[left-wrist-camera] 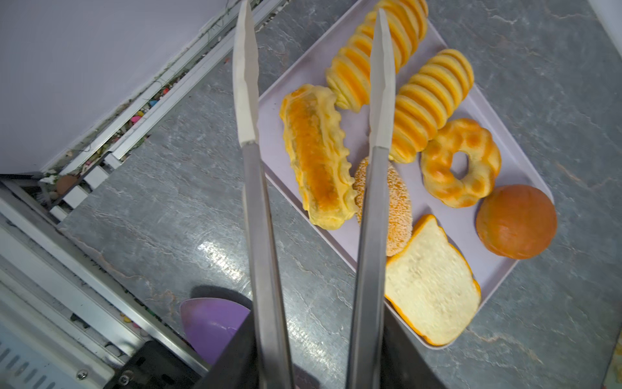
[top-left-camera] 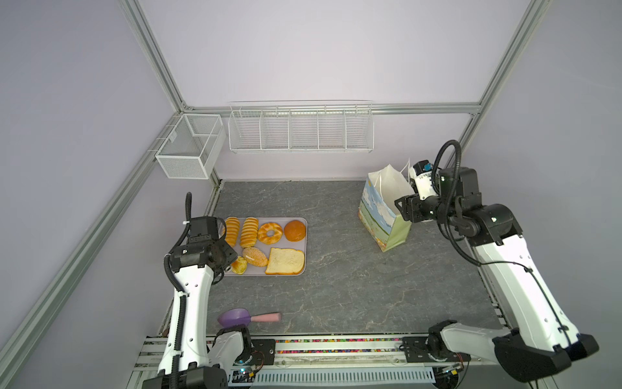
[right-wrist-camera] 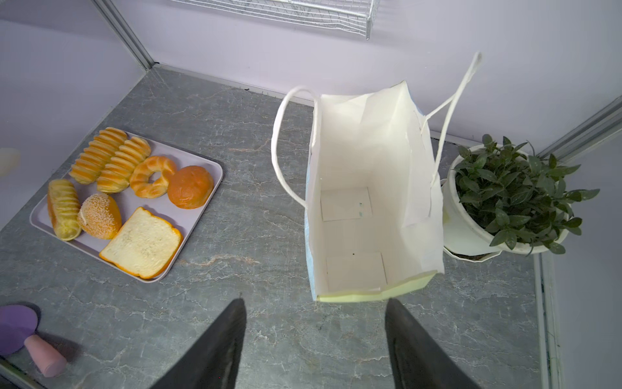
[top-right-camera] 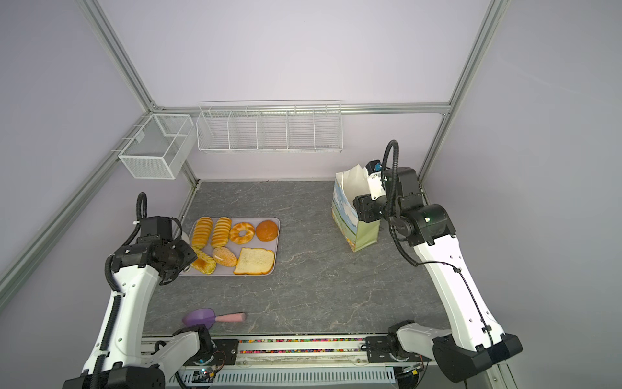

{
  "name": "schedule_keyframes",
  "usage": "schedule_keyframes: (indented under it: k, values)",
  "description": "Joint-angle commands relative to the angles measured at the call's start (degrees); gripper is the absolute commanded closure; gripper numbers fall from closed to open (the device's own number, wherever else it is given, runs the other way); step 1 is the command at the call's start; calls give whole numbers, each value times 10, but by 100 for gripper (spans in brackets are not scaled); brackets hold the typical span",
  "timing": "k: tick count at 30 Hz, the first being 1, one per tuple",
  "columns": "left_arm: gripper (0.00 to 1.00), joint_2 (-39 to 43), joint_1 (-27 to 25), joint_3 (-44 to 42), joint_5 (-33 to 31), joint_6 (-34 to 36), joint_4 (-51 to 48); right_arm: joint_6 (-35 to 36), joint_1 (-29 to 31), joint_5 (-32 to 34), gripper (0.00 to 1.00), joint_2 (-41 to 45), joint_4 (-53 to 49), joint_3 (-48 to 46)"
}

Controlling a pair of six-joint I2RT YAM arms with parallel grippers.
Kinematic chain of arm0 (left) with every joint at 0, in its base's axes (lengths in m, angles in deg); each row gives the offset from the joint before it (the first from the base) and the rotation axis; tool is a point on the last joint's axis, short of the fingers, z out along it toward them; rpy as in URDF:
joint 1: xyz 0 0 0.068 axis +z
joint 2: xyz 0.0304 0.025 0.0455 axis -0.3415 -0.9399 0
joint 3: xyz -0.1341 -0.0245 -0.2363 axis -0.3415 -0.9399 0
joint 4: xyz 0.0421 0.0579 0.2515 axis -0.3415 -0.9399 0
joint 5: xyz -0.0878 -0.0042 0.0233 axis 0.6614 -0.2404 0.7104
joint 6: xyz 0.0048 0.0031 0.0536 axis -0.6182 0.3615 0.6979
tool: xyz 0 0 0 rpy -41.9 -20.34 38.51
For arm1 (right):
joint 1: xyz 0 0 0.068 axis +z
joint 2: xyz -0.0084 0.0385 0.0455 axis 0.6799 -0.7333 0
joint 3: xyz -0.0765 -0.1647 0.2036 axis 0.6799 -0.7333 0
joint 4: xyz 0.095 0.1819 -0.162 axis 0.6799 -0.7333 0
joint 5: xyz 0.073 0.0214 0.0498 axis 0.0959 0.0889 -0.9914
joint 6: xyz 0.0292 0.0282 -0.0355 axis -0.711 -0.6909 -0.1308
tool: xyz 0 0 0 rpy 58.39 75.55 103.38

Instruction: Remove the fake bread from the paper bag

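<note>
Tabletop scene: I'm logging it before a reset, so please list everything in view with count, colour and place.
fake bread: seven, golden-orange plus one pale slice, all on the tray
tray: one, pale lilac, table's left side
paper bag: one, sky-and-meadow print, white inside, upright at right rear, nothing seen inside
potted plant: one, green in white pot, beside the bag
scoop: one, purple with pink handle, front left of table
wire rack: one, white, on back wall
mesh basket: one, white, on left frame
table: one, grey marbled
tongs: one pair, steel with white tips, tips apart over the tray
left claw: one, black, gripping the tongs
right claw: one, black, open, empty, near the bag
</note>
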Motion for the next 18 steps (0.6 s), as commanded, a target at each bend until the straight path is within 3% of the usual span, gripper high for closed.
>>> schedule_keyframes:
  k: [1,11,18]
  values:
    - [54,-18,3,17,-24,12,-14,-10,3,-21,32,49,4,-40]
    - [61,-127,3,15,23,-15,55,-17,4,-51,32,154,0,-150]
    - [59,-201,-7,51,50,-19,47,-23,4,-60,32,174,15,-186]
